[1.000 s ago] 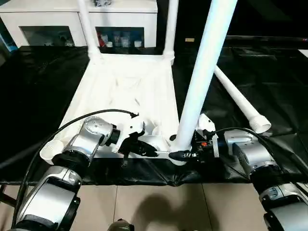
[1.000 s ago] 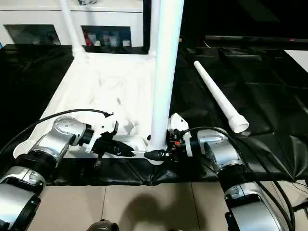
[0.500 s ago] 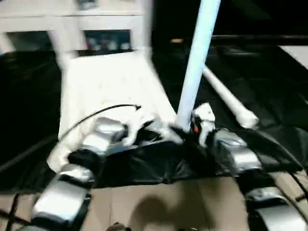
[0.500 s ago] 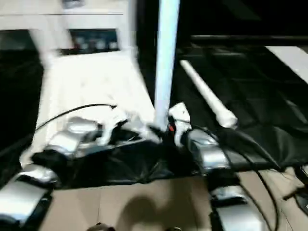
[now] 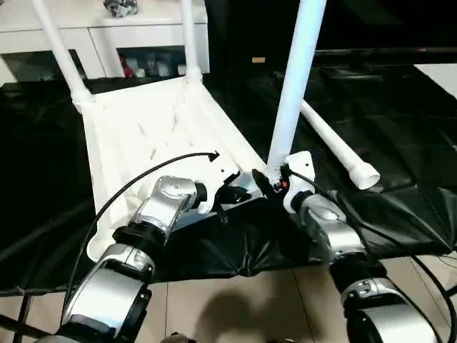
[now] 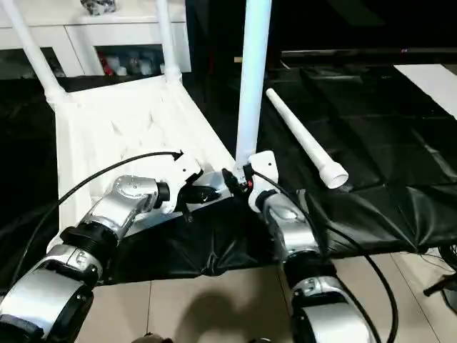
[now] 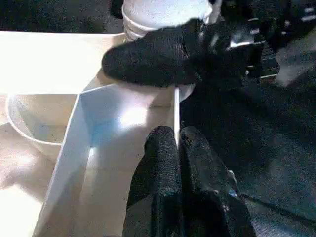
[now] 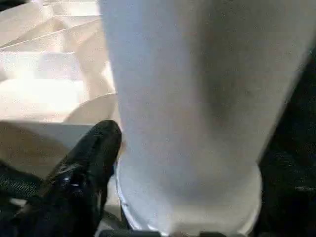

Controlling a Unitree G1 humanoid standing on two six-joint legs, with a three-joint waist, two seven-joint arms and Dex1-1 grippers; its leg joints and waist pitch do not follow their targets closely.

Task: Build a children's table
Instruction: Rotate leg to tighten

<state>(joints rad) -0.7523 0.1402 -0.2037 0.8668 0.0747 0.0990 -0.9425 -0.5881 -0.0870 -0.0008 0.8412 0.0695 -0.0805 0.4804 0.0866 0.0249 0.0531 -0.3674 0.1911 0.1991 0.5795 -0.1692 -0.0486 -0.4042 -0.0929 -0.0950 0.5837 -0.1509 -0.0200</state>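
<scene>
Table top (image 5: 143, 136): lies upside down on the black sheet (image 5: 400, 136), ribbed underside up; two far legs (image 5: 61, 53) already stand in their corner sockets; the near-left socket looks empty.
Loose leg (image 5: 335, 146): rests on the sheet to the right of the top, well apart from it; not yet fitted.
Standing leg (image 5: 293, 86): upright at the near-right corner, its foot in or at the round socket (image 8: 187, 197); whether it is fully home, I cannot tell.
Right gripper (image 5: 271, 182): at the base of the standing leg, one black finger (image 8: 89, 158) pressed against it; appears clenched round the leg.
Left gripper (image 7: 177, 148): fingers pinched on the thin rim of the top just beside that socket; steadies the top.
Step in hand, as I judge it: seating the third leg; keep the leg plumb over the socket; push straight down; hold the rim firm so the top does not slide.
</scene>
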